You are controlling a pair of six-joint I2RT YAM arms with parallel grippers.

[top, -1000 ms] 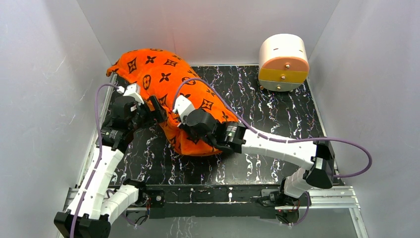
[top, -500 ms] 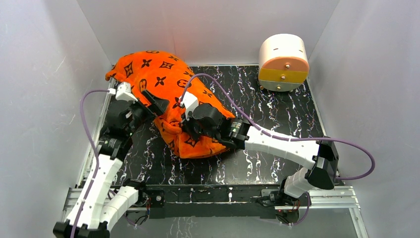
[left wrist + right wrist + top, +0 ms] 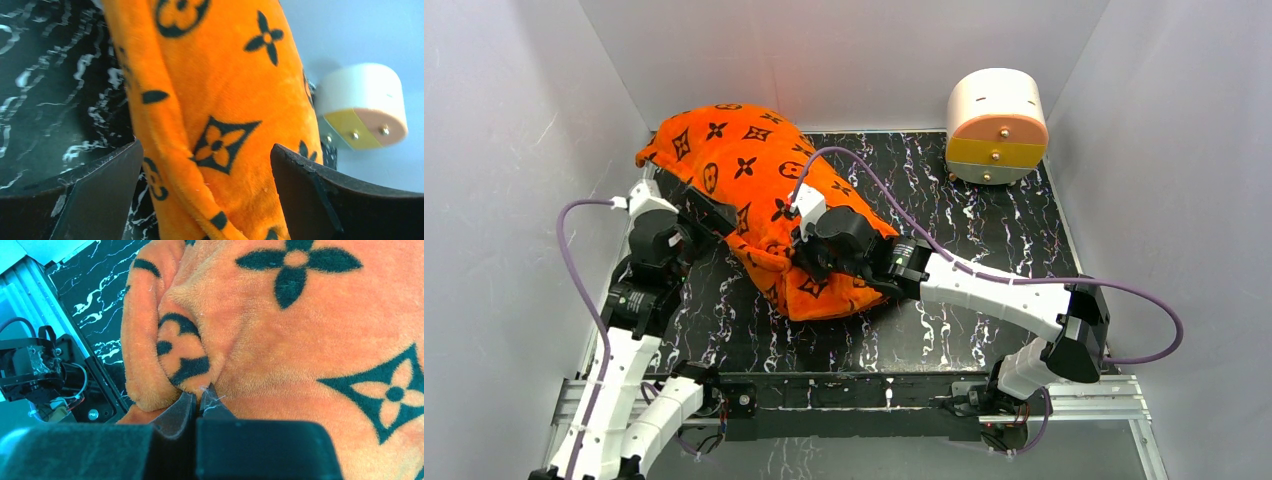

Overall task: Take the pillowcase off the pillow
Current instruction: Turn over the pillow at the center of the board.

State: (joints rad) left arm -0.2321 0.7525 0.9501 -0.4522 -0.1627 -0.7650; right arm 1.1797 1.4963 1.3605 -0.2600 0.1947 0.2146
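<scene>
Fabric pinching is the step in hand: the right claw (image 3: 197, 399) is clamped on a fold of the pillowcase (image 3: 754, 170), which lies from the far-left corner toward the middle of the surface (image 3: 984, 240), with the pillow hidden inside. The left claw (image 3: 205, 147) gapes wide at its flank. Next, I judge, the left must pin the bulk while the right pulls.

No legible text, number or brand name was found in any view. The only sign-like marks were dark brown motifs printed on the orange pillowcase (image 3: 754, 165): four-petal flowers, flowers in circles, flowers in diamonds. One blotchy motif toward the far left corner of the table (image 3: 984, 240) was too blurred to read.
</scene>
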